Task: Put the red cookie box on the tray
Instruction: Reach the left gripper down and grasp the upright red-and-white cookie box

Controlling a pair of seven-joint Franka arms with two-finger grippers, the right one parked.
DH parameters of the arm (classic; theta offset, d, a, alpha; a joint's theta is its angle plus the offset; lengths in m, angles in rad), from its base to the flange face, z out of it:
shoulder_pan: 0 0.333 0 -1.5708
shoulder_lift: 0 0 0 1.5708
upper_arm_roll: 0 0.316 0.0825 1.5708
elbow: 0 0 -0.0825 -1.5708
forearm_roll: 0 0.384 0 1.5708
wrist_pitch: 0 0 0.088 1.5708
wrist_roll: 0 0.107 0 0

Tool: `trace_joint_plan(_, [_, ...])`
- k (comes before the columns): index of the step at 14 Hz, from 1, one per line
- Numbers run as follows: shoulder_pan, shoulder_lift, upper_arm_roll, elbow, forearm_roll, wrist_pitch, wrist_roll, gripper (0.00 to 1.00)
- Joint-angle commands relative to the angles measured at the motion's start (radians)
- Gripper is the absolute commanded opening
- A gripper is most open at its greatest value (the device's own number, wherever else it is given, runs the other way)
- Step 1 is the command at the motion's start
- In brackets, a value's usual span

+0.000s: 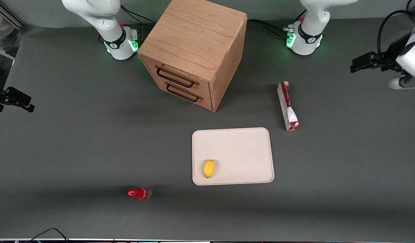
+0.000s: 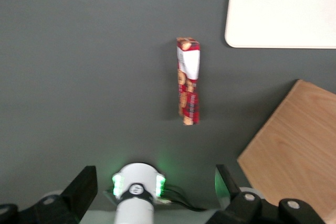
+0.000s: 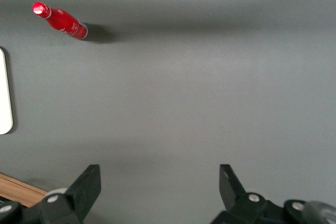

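1. Nearest the front camera: small red bottle [image 1: 139, 193], standing on the dark grey table [image 1: 76, 141], no part in the task.
2. Flat cream-beige tray [image 1: 241, 152], rounded corners; a yellow lemon-like fruit [image 1: 209, 168] sits near one corner, so most of the surface stays free for the box.
3. Wooden two-drawer cabinet [image 1: 194, 50] stands farther from the camera than the tray.
4. Long, narrow red cookie box [image 1: 287, 105] lies flat beside the tray, just apart, not yet grasped.
5. Left arm's black two-finger gripper [image 1: 357, 64] hangs high toward the working arm's end, well apart from the box, jaws spread wide, empty.
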Motion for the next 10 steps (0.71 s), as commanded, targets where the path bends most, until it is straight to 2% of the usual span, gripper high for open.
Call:
trace_joint_plan(1, [-0.021, 0.010, -0.053, -0.113, -0.031, 0.106, -0.107, 1.00])
trace_joint_plan(4, [-0.021, 0.007, -0.149, -0.345, -0.005, 0.285, -0.195, 1.00])
trace_joint_plan(6, [-0.018, -0.015, -0.178, -0.512, 0.010, 0.419, -0.196, 1.00])
trace_joint_plan(10, [-0.020, -0.027, -0.213, -0.742, 0.015, 0.698, -0.196, 1.00])
